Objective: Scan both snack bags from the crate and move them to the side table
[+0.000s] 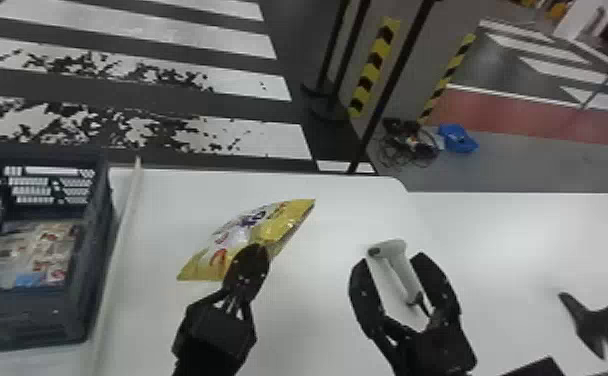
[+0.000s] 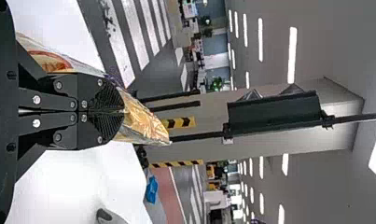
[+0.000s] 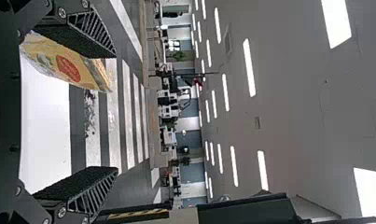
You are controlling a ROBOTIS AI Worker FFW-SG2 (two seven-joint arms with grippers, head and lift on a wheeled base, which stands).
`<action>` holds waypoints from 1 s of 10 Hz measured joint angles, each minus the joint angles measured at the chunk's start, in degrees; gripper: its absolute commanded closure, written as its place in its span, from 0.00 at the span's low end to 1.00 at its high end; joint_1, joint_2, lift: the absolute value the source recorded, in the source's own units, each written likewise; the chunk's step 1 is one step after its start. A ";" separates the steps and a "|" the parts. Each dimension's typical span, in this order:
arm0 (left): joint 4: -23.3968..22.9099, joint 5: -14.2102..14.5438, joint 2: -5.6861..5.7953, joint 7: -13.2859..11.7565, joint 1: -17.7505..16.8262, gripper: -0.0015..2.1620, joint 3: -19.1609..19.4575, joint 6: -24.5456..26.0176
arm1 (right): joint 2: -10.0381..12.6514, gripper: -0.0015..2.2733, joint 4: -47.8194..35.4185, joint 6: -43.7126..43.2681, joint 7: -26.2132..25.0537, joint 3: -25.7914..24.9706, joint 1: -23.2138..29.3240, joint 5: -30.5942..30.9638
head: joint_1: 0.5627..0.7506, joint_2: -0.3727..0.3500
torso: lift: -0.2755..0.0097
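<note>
My left gripper [image 1: 258, 249] is shut on the yellow snack bag [image 1: 273, 225], which is tilted over the white table. In the left wrist view the pressed-together fingers of my left gripper [image 2: 122, 111] pinch the bag [image 2: 141, 122]. My right gripper [image 1: 392, 261] stands open to the right, its fingers on either side of the white scanner [image 1: 404, 267] as seen from the head. In the right wrist view nothing is gripped by my right gripper [image 3: 115, 112]; the bag [image 3: 64, 63] shows beyond one finger. The dark crate [image 1: 90, 250] holds printed packaging [image 1: 38, 255].
A pale strip [image 1: 120, 250] runs along the table [image 1: 168, 200] beside the crate. At the far right of the white surface stands a black pronged object [image 1: 595, 320]. Dark poles [image 1: 393, 75] rise behind the table, near a blue item [image 1: 458, 139] on the floor.
</note>
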 measured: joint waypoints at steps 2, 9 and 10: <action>3.56 2.43 -1.49 -3.62 -0.59 0.97 0.30 -3.51 | -0.10 0.06 -0.02 -0.06 -0.06 -0.11 0.04 0.00 | 0.70 0.03 | 0.63; 8.48 2.67 -3.19 -4.93 -3.24 0.50 -5.34 -4.25 | -0.11 0.06 0.37 0.62 -0.18 0.03 -1.00 0.00 | 0.70 0.03 | 0.63; 8.73 2.95 -3.20 -4.62 -3.28 0.00 -5.35 -4.40 | -0.06 0.06 0.42 0.52 -0.18 0.04 -1.01 0.00 | 0.70 0.03 | 0.63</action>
